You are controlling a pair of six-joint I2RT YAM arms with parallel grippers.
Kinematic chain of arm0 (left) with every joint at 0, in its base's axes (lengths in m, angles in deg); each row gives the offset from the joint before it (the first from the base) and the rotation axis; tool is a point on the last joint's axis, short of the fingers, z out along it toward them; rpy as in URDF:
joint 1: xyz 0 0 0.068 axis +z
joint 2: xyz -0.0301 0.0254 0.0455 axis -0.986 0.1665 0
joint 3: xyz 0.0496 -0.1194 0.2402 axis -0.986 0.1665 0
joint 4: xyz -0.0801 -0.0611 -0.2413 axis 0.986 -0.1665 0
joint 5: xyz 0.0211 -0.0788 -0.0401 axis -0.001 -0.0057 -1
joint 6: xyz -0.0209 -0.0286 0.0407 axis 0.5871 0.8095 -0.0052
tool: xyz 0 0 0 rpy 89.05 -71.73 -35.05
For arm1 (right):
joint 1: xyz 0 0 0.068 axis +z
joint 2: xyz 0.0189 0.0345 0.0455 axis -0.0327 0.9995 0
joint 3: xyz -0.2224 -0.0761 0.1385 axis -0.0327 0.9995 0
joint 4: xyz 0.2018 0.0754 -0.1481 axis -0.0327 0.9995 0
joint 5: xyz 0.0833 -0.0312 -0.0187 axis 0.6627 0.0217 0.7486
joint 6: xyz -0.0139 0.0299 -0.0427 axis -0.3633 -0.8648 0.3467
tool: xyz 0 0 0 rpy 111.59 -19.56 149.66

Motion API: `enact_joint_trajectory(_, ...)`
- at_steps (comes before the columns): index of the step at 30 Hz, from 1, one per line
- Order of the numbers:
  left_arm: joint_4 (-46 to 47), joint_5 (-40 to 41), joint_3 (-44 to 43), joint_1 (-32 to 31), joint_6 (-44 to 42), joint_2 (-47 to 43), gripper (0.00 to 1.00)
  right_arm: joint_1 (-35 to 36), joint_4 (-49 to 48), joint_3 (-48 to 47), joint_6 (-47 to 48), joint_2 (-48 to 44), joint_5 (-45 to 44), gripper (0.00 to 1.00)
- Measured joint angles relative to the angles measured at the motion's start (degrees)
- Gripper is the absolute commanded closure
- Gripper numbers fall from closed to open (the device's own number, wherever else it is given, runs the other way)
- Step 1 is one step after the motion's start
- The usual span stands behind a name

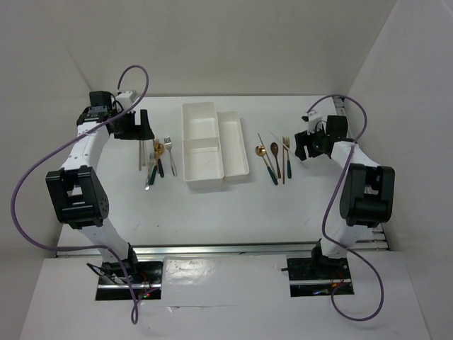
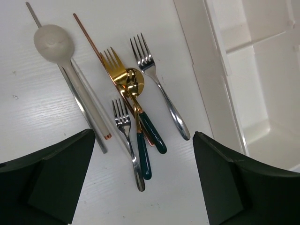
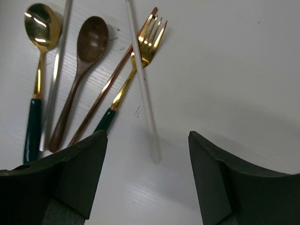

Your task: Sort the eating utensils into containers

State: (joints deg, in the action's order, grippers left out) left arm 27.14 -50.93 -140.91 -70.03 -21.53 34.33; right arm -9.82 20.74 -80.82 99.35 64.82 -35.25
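The white table [image 1: 212, 212] carries a white tray [image 1: 205, 166] at its middle, with two squarish bins on its left side joined to one long narrow bin on its right. All the cutlery lies on the table outside the tray, in a group on either side.

The left tool [image 1: 133, 126] hangs released, jaws wide and gripping nothing, above the left group. The right tool [image 1: 309, 145] is also released, jaws wide and holding nothing, above the right group.

The left group:
- a grey chopstick [image 2: 33, 14] running beside a white spoon [image 2: 51, 42]
- a copper chopstick [image 2: 86, 35] passing under a gold fork [image 2: 115, 70]
- a gold spoon [image 2: 133, 82] crossing that fork, both teal-handled
- a big silver fork [image 2: 159, 89] nearest the tray
- a small silver fork [image 2: 123, 123]

The right group:
- a white chopstick [image 3: 143, 89] crossing a teal-handled fork [image 3: 150, 42]
- a copper stick [image 3: 110, 86]
- a brown spoon [image 3: 91, 40]
- a silvery stick [image 3: 58, 70]
- a teal-handled spoon [image 3: 41, 28]
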Motion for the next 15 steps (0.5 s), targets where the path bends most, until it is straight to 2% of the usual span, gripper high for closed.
enact_joint_trajectory(5, -0.96, -0.42, -1.66, 0.28, -0.13, 0.28, 0.00, 0.09, 2.67, -3.78, 7.34, 6.05, -0.55, 0.25)
enact_joint_trajectory(11, -1.44, -0.02, -1.66, 0.31, -0.11, 0.28, 0.00, 0.11, 5.11, -11.06, 9.18, 11.82, -0.55, 0.24)
enact_joint_trajectory(15, -0.74, 1.14, -1.25, 0.28, -0.11, 0.28, 0.00, 0.48, 6.14, -12.35, 9.70, 12.48, -0.20, 0.29)
